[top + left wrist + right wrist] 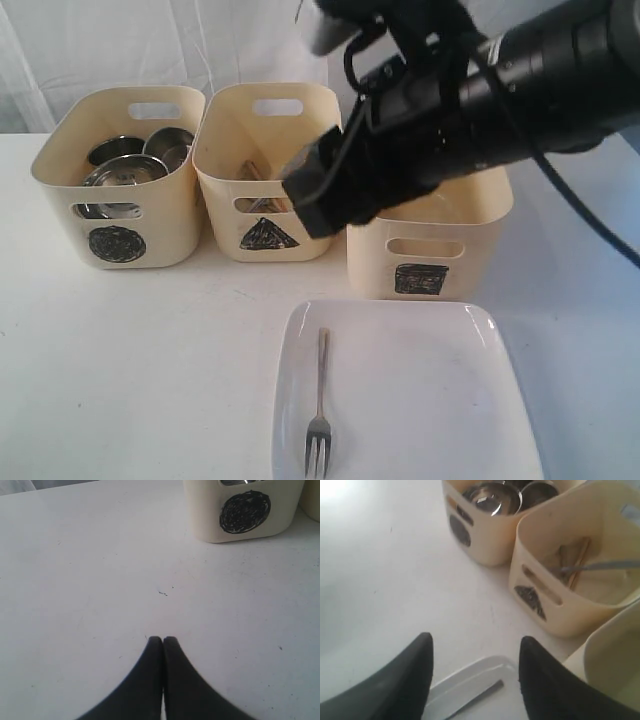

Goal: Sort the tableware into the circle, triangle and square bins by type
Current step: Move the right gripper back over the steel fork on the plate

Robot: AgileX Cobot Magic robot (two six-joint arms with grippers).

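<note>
Your fork (319, 410) lies on plate's (430, 400) left side, tines at its near rim. Just behind plate: circle bin (120, 190), triangle bin (225, 160), square bin (430, 225). Open counter (150, 380) to plate's left. R pincer (476, 642) above fork, jaws wide, holding nothing. L pincer (162, 640) shut, empty.

The lower left of the exterior frame is bare table (130, 380), open to approach. Across the upper half, the circle bin (165, 215), triangle bin (225, 190) and square bin (480, 235) stand in a close row with hardly a gap between them. The plate (420, 400), with a fork (320, 400) on its left side, fills the lower right. The right arm (450, 110) hangs over the triangle and square bins, covering them from above.
</note>
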